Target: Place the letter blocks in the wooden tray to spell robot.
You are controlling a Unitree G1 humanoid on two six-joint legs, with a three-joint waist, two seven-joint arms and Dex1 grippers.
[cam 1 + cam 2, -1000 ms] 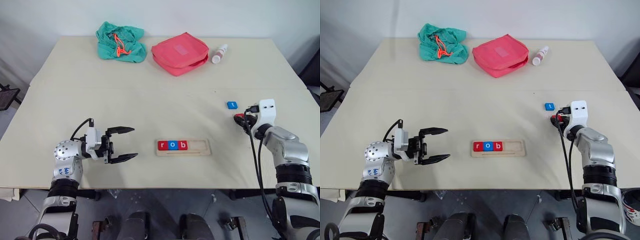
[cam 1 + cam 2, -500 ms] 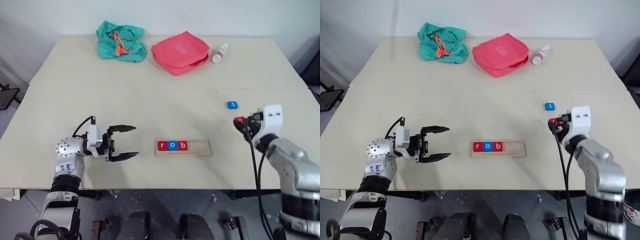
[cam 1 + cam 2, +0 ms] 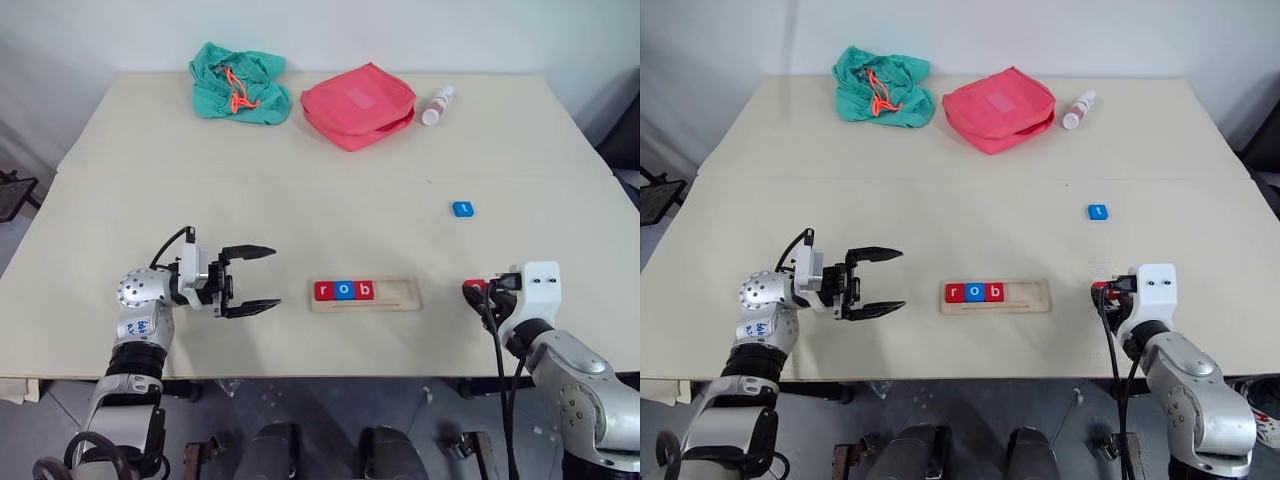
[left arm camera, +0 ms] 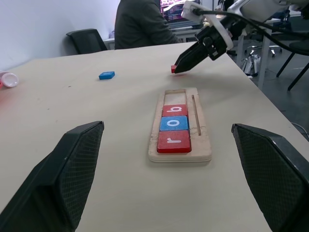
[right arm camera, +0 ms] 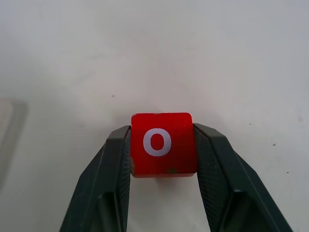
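Right gripper (image 5: 161,159) pinching a red "o" block (image 5: 162,143)
Smooth square tile showing white lettering; left gripper (image 3: 250,279) gaping empty beside the pale wooden tray (image 3: 400,294).

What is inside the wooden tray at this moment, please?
Inside the wooden tray lie three tiles side by side: red r, blue o, red b. The remaining groove beside b is bare wood. What lies under the tiles is covered.

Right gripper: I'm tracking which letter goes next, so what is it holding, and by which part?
The right gripper holds the red o block, one finger on each of two opposite side edges.
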